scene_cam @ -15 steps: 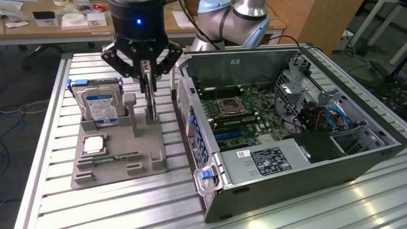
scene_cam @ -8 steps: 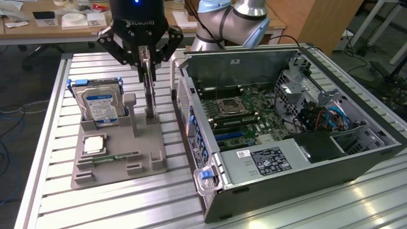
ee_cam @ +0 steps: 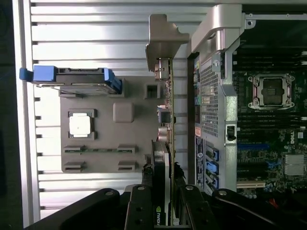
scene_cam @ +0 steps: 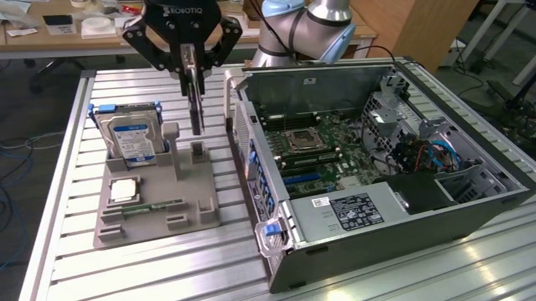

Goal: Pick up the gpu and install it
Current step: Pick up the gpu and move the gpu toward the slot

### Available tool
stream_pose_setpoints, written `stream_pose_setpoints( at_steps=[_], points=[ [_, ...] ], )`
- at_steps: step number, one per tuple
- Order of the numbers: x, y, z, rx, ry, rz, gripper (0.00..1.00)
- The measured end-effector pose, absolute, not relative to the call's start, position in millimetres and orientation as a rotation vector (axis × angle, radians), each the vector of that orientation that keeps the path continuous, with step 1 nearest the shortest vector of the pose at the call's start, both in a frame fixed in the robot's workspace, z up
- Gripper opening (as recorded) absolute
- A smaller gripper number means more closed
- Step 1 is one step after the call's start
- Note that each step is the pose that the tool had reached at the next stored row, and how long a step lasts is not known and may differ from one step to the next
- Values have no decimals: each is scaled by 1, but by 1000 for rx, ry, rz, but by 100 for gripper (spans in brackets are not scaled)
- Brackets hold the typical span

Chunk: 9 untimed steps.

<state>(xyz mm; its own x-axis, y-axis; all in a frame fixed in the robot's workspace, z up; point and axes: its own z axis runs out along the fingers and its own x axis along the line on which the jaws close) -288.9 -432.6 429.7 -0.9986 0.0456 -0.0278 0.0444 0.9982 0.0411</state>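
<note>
Gpu (scene_cam: 198,106), a thin dark card with a silver bracket (ee_cam: 163,36), hangs edge-on, pinched in the black gripper (scene_cam: 194,68) above a ribbed aluminium table (scene_cam: 63,207); a wooden desk (scene_cam: 34,41) stands behind.

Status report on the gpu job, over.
Gripper shut on the gpu, card vertical, hanging above the gray holder. Hard drive upright beside it, apart. Open computer case on the exterior view's right.
</note>
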Motion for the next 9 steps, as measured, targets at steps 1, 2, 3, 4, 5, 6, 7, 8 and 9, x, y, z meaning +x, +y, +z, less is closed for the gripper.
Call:
stream_pose_setpoints(
  at_steps=[1,2,3,4,5,6,7,8,9],
  points=[
    [-289,-433,432,70,3111,63,27],
    [-289,-433,433,70,3111,63,27],
    [-289,-433,434,70,3111,63,27],
    [-289,-433,434,70,3111,63,27],
    [-289,-433,434,70,3111,63,27],
    [-289,-433,434,70,3111,63,27],
    [-289,-433,434,70,3111,63,27],
    [-289,-433,434,70,3111,63,27],
    [-288,-433,434,70,3112,63,27]
  ],
)
